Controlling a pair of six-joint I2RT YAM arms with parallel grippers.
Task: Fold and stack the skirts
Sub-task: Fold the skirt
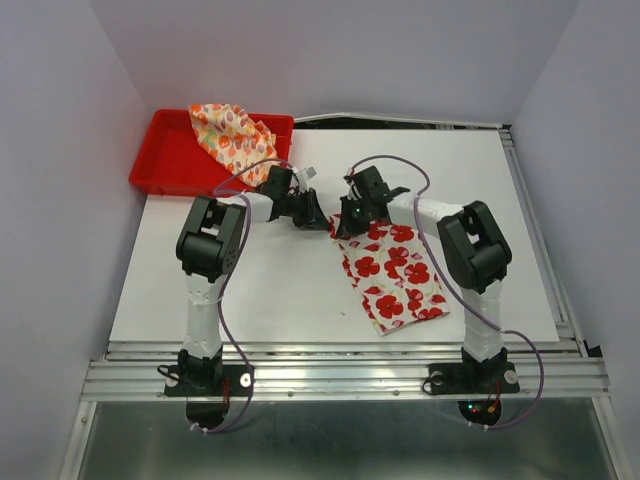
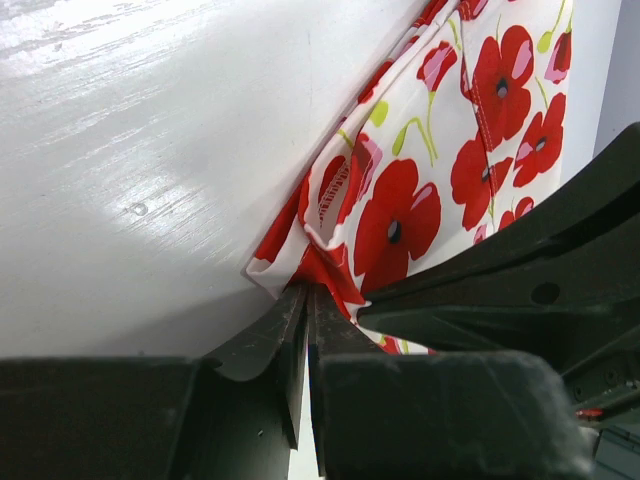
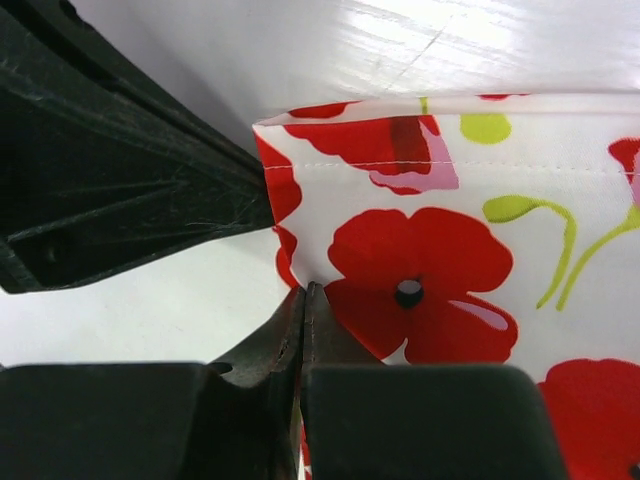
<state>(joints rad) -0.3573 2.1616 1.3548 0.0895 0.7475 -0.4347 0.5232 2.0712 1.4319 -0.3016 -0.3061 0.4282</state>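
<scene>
Top external: left gripper (image 1: 318,222) pinches flowered skirt (image 1: 395,272); right gripper (image 1: 346,222) too

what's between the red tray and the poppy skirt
In the top view the left gripper, pinching the poppy skirt, sits between it and the red tray; the rest is bare table.

Bright, even overhead light fills the top view. The white table (image 1: 250,290) carries only faint, soft shadows beneath the arms (image 1: 210,250), and the walls (image 1: 60,150) read a dull lilac grey. In the left wrist view, broad glare streaks the glossy tabletop at upper left; the right wrist view shows a similar sheen along its top edge. Both close-ups render the flowered skirt (image 2: 400,220) crisply, stitching included, while the gripper fingers (image 3: 400,420) loom dark and soft in the foreground.
</scene>
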